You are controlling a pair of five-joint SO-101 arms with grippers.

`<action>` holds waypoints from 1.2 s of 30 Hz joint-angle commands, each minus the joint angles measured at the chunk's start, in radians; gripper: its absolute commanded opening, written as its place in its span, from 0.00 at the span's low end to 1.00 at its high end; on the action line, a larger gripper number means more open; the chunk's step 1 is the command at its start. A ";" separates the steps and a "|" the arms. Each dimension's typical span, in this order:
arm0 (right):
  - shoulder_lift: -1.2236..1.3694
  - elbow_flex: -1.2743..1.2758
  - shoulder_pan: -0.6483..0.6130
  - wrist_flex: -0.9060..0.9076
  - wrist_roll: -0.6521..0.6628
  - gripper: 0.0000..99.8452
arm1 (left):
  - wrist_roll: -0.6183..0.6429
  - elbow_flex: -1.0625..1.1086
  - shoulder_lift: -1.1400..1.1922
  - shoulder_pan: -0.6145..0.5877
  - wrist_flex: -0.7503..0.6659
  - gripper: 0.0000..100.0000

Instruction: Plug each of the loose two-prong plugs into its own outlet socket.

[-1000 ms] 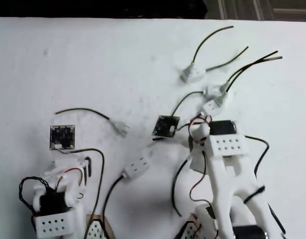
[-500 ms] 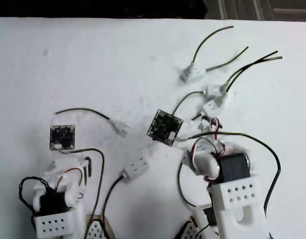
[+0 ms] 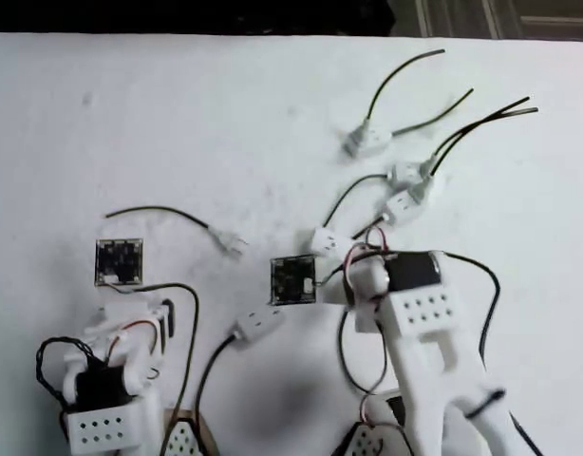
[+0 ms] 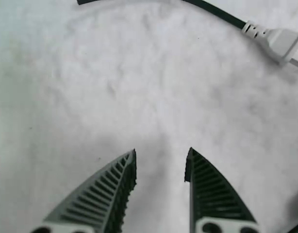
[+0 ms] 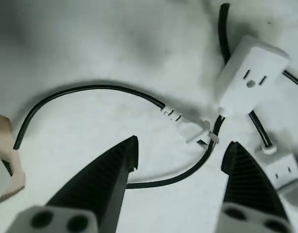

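Near edge, left corner: the left pincer [image 4: 161, 155] is parted a moderate way and grips nothing. It hangs over the bare white worktop [image 3: 178, 114].

Just inboard of it, between the two arms, a white outlet strip [image 3: 258, 323] lies on a dark lead with nothing plugged in. Beyond the left pincer, a two-prong plug [image 4: 280, 41] lies flat on the end of its black cord, well apart from the fingertips and from any socket.

Near edge, toward the right corner: the right pincer [image 5: 183, 143] is spread wide and has hold of nothing. A second plug [image 5: 192, 128] lies on the worktop just past the gap between its fingertips, prongs bare. Its black cord [image 5: 91, 90] curves away in a long arc. A white outlet socket [image 5: 251, 75] sits just beside this plug; contact between them cannot be made out.

Toward the far right corner: a lone outlet [image 3: 367, 141], and near it a paired cluster of outlets [image 3: 407, 188], all trailing dark leads.
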 commanded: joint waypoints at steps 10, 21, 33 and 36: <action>0.456 -0.129 0.087 -0.188 0.091 0.28 | 0.011 -0.003 -0.004 -0.005 0.005 0.18; 0.679 -0.172 0.114 -0.248 0.086 0.26 | 0.011 -0.003 -0.004 -0.005 0.005 0.18; 0.596 -0.170 0.107 -0.194 0.017 0.02 | 0.011 -0.003 -0.004 -0.005 0.005 0.18; 0.492 -0.173 0.108 -0.168 -0.023 0.02 | 0.011 -0.003 -0.004 -0.005 0.005 0.18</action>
